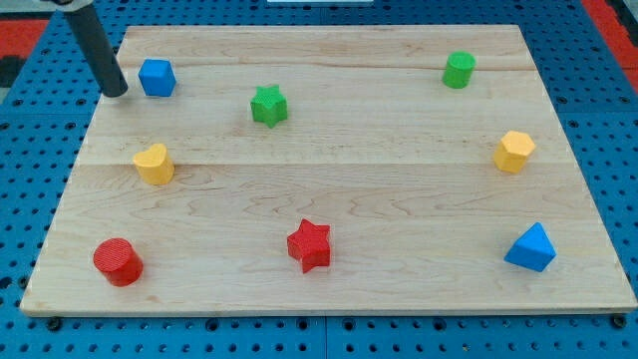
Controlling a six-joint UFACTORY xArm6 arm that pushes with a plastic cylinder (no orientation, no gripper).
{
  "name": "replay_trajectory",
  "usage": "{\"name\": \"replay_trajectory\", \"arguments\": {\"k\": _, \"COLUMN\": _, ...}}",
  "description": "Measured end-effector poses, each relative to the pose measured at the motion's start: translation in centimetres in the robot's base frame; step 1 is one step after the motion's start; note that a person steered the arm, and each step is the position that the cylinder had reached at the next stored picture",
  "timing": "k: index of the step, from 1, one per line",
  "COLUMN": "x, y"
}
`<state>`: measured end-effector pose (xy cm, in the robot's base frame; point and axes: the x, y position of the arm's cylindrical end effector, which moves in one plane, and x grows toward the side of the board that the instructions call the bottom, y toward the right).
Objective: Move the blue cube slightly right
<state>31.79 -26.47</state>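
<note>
- The rod's tip [117, 92] sits just beside the blue cube [157, 77], on its left in the view, apparently not quite touching; a sensible spot for nudging it rightward.
- The blue cube lies near the top-left corner of the wooden surface [329, 279].
- No gripper exists here, only the rod.
- The green star [268, 105] stands farther right, well apart, so a slight push looks safe.

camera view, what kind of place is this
Probably a robotics lab bench. A wooden board lies on a blue pegboard, with small coloured blocks such as the blue cube scattered on it. My tip sits just left of that cube.
</note>
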Motion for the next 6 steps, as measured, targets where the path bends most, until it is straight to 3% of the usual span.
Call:
{"name": "replay_trajectory", "arguments": {"k": 2, "x": 0.1, "y": 1.1}}
{"name": "replay_trajectory", "arguments": {"k": 6, "x": 0.2, "y": 11.6}}
